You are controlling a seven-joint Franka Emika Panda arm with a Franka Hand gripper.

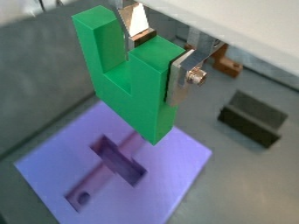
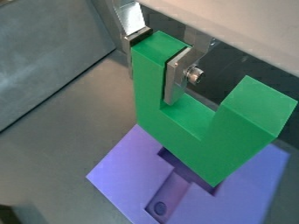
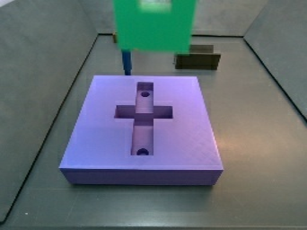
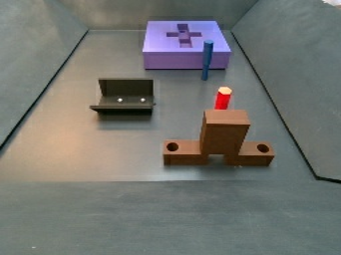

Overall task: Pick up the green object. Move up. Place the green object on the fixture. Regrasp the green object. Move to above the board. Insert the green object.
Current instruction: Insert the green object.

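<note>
In both wrist views my gripper (image 1: pixel 152 59) (image 2: pixel 153 58) is shut on the green object (image 1: pixel 135 87) (image 2: pixel 205 131), a chunky U-shaped block. The silver fingers (image 1: pixel 181 79) clamp one of its prongs. The block hangs above the purple board (image 1: pixel 176 166) (image 2: pixel 122 179), over the cross-shaped recess (image 1: pixel 117 157). In a side view the green object (image 3: pixel 153 25) floats high over the board's far edge (image 3: pixel 180 135), and the gripper itself is cut off above the frame. The dark fixture (image 1: pixel 251 118) (image 3: pixel 198 60) (image 4: pixel 124 97) stands apart on the floor, with nothing in it.
A thin blue peg (image 3: pixel 125 61) (image 4: pixel 206 60) stands upright beside the board (image 4: pixel 160 55). A red peg (image 4: pixel 224 98) sits beside a brown block (image 4: pixel 220 139) away from the board. Grey walls enclose the floor.
</note>
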